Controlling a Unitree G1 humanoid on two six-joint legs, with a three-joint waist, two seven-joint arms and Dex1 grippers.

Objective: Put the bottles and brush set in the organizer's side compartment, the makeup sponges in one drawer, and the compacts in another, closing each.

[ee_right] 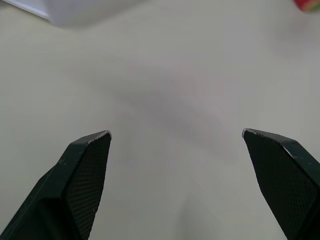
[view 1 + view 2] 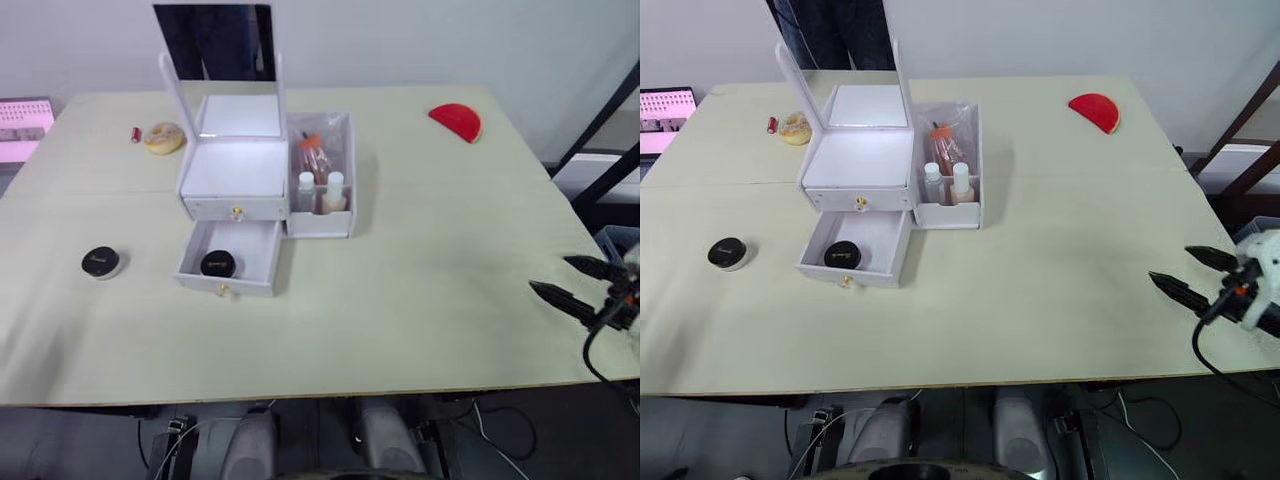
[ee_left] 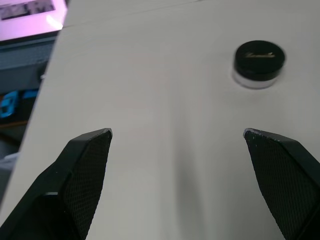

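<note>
The organizer (image 2: 240, 170) stands toward the far side of the surface (image 2: 420, 300) with its mirror lid raised; its side compartment (image 2: 322, 180) already holds two small bottles (image 2: 320, 190) and what looks like the bagged brush set (image 2: 313, 150). The lower drawer (image 2: 230, 258) is pulled out with one black compact (image 2: 218, 263) lying in it, while the upper drawer (image 2: 236, 208) is shut. A second compact (image 2: 102, 262) sits alone on the surface, well to the left of the drawer. A yellowish sponge (image 2: 163, 137) lies left of the organizer, and a red one (image 2: 455, 121) lies far off near the back right corner. So the compact step seems to be in hand. The left pincer (image 3: 177, 150) is spread wide and empty, hovering over bare surface near the loose compact; the right pincer (image 2: 578, 283) hangs released at the right edge, holding nothing. Next, the left pincer likely needs to straddle the loose compact, clamp it and carry it to the open drawer.
</note>
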